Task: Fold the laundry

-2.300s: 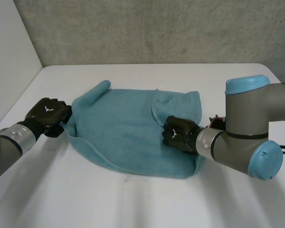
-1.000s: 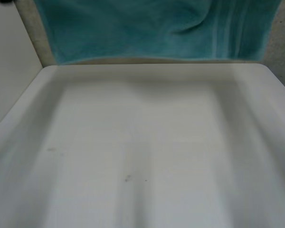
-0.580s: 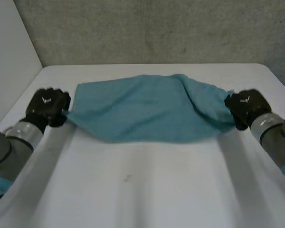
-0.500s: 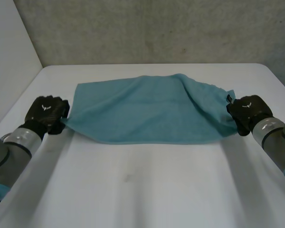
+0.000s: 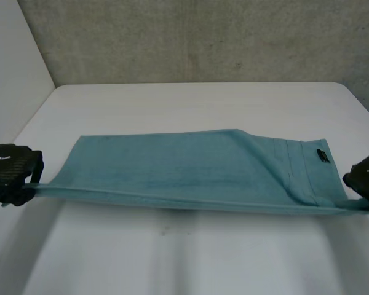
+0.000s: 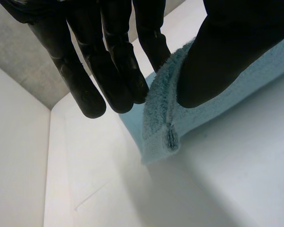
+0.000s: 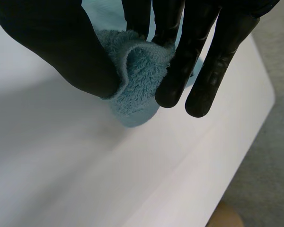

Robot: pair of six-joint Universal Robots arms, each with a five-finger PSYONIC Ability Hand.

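Towel (image 5: 190,172), teal terry, one item: stretched between the two hands. Its near long edge is raised and taut from hand to hand, and its far part lies flat on the counter (image 5: 190,264). A small dark tag (image 5: 320,156) sits on the cloth close to the right hand, and a crease runs across the cloth on that hand's side.

Left hand (image 5: 9,172): clamped on one near corner of the towel. In its own wrist view the thumb (image 6: 227,52) presses the hemmed corner against the fingers (image 6: 109,75). The corner's tip pokes out just past the thumb, and the rest of the cloth runs away from the palm.

Right hand (image 5: 366,178): clamped on the opposite near corner. Thumb (image 7: 52,47) and fingers (image 7: 199,61) pinch a rolled bunch of terry, with a little tip hanging beyond the fingertips, well above the counter.

Step in hand, as judged: spreading the towel flat ahead of the first fold.

Handling notes:
- Hold both pinches firm and level, with even tension, so the near edge comes down straight.
- Lower both corners together.
- Ease the pull before letting go, lest the cloth spring back and wrinkle.
- The right hand's pinch holds bunched cloth, so that corner may land rolled and want smoothing.
- The crease near the right hand likely needs a further outward pull.
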